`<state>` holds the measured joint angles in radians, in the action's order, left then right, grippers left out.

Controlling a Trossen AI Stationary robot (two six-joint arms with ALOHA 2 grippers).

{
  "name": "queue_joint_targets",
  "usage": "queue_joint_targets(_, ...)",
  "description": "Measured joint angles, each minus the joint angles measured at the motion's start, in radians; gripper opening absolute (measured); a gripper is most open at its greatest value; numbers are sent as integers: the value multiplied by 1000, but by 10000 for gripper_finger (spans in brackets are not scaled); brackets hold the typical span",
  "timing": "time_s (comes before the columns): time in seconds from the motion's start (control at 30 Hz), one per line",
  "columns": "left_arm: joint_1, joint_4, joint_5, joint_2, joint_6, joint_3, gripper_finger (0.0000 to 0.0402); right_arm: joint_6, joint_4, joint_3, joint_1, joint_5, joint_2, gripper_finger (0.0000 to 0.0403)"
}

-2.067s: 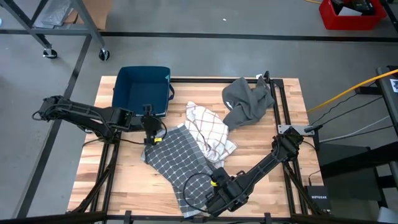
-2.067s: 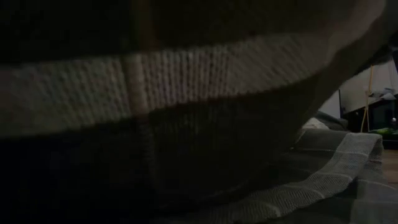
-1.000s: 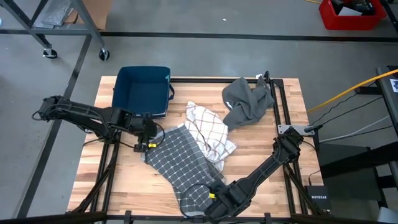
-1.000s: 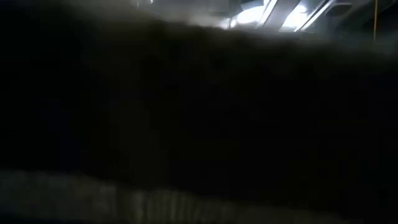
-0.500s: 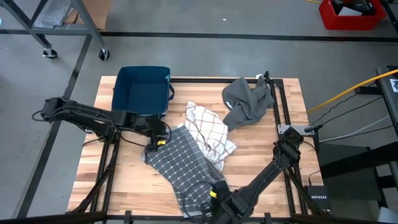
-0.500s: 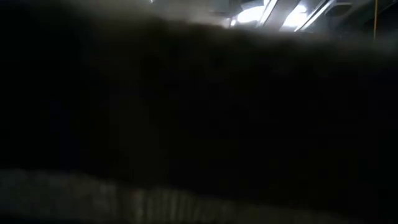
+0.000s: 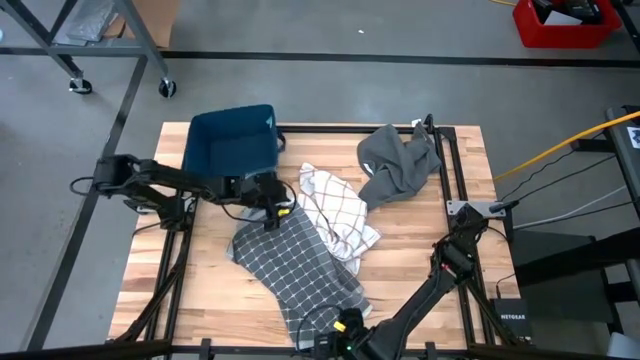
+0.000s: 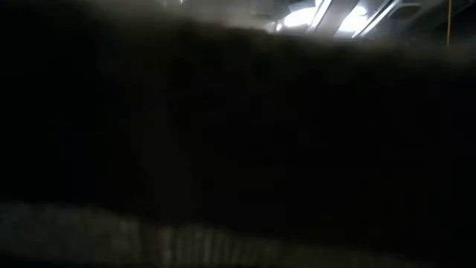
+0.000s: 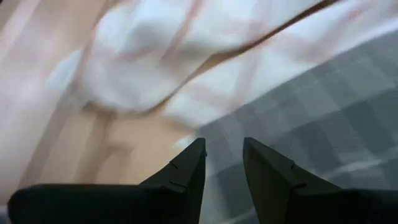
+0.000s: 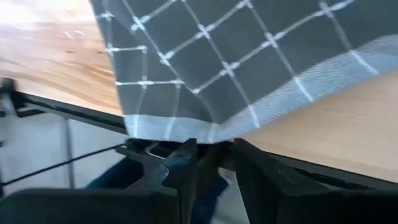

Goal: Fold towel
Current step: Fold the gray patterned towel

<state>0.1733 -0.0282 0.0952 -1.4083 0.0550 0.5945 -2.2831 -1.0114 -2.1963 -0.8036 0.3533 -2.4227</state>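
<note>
The gray towel (image 7: pixel 295 262) lies stretched out in the middle of the table (image 7: pixel 420 262), partly over a white towel (image 7: pixel 338 208). The left claw (image 7: pixel 277 214) is part open over its far corner. The right claw (image 10: pixel 211 163) is part open by its near edge, at the table's front. A blue bin (image 7: pixel 232 142) sits behind.

I see a dark grey towel (image 7: pixel 295 262) with white grid lines, a white checked cloth (image 7: pixel 338 210), a plain grey cloth (image 7: pixel 397 163), a navy bin (image 7: pixel 231 143).
</note>
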Motion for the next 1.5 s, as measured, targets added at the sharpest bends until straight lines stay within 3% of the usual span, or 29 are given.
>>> queue_joint_targets(0.37, -9, 47, 2, -14, -47, -1, 100, -15, -2, 0, -2, -7, 3, 108)
queue_joint_targets(0.63, -35, 35, -221, 3, -251, -1, 100, 12, 29, -11, -2, 3, 4, 108)
queue_joint_targets(0.8, -73, 28, -246, 8, -266, 33, 100, 33, -65, -61, -2, 13, 7, 108)
queue_joint_targets(1.03, -123, -3, -245, 9, -149, 73, 100, 5, -173, -83, 5, 11, 5, 108)
queue_joint_targets(1.27, -196, 249, -244, 10, -17, 75, 100, 3, -171, -40, 31, 4, 0, 108)
queue_joint_targets(1.5, -270, 439, -177, 10, 50, 60, 100, 9, -142, 66, 70, -83, 0, 108)
